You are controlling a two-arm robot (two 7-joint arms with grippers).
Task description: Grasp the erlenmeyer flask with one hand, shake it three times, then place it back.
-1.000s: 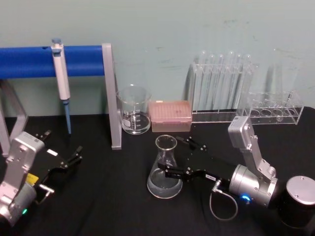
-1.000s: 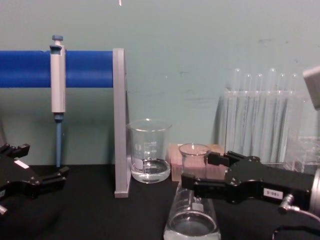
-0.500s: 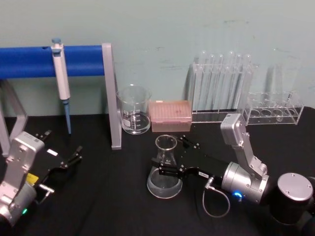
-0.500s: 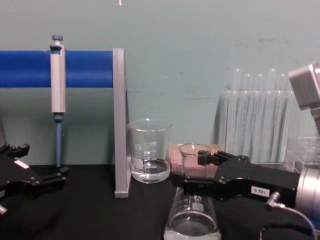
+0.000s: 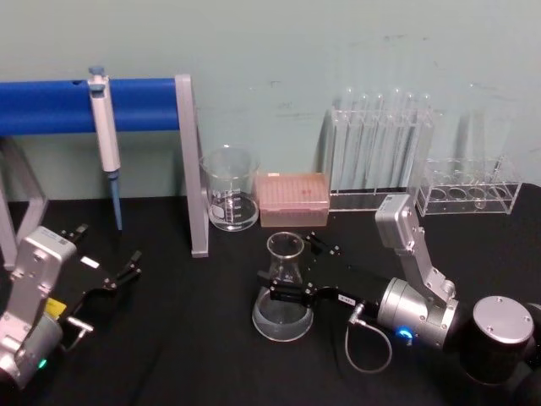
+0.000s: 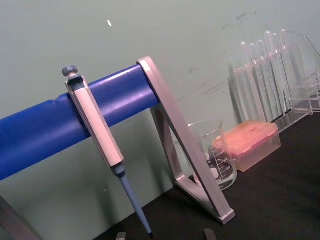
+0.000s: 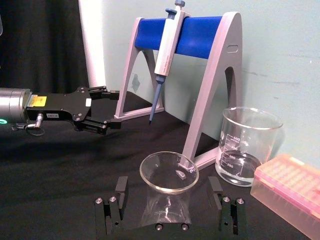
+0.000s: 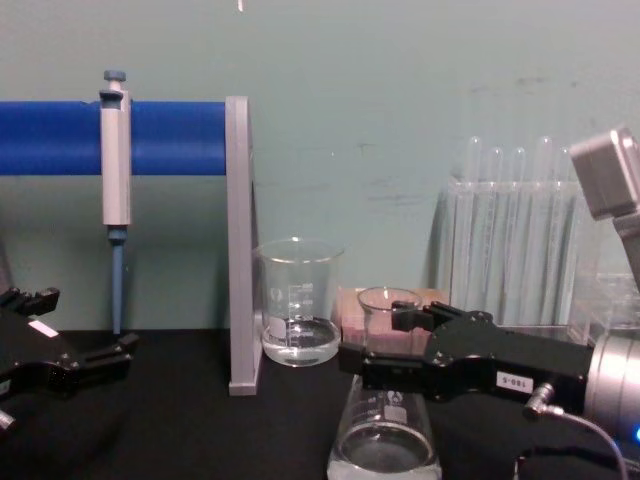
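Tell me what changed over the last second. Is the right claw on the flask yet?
The right claw slid toward the robot's left, and its open fingers now straddle the neck of the erlenmeyer flask. The right wrist view shows gaps on both sides, so nothing is gripped yet. The flask stayed standing in the same spot on the table, and the left claw stayed parked and open at the left.

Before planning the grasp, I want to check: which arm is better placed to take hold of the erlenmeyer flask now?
Right. The right tool has its open jaws on either side of the erlenmeyer flask, at the neck, with small gaps. The left tool sits open, far to the flask's left.
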